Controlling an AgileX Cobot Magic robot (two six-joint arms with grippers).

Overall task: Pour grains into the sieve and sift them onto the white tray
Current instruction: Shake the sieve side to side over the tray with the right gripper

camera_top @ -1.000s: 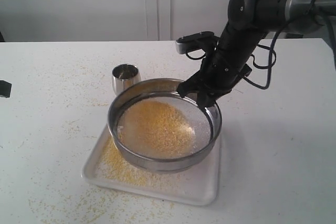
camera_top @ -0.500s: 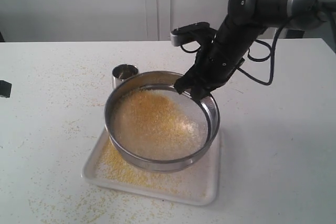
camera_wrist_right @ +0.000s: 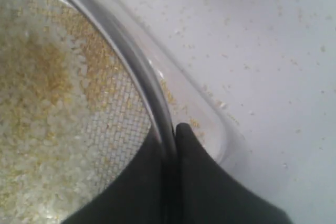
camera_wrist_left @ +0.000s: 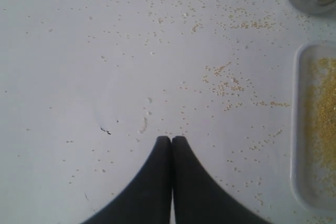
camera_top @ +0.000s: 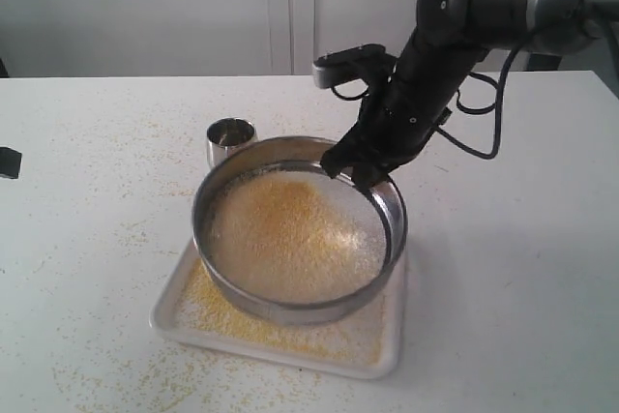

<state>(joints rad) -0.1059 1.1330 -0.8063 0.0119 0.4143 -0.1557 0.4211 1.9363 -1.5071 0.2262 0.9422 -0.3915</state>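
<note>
White and wide, the table [camera_top: 87,268] carries everything and is dusted with stray yellow specks. Over its left part the left gripper [camera_wrist_left: 171,141] hangs above bare surface, its two dark fingers pressed flat together and holding nothing. Further right, a small shiny steel cup [camera_top: 230,138] stands upright near the middle of the table, just behind the sieve [camera_top: 290,309]. The white tray [camera_top: 387,340] lies toward the table's front edge, with a thin yellow layer spread over its floor, thickest along its left side. The sieve is over the tray, its mesh covered by a bed of grains [camera_top: 290,234], yellow mixed with paler ones. The ring looks slightly tilted, and whether it touches the tray is hard to tell. At the sieve's far right rim the right gripper [camera_top: 354,169] pinches the steel wall, one finger inside and one outside.
</note>
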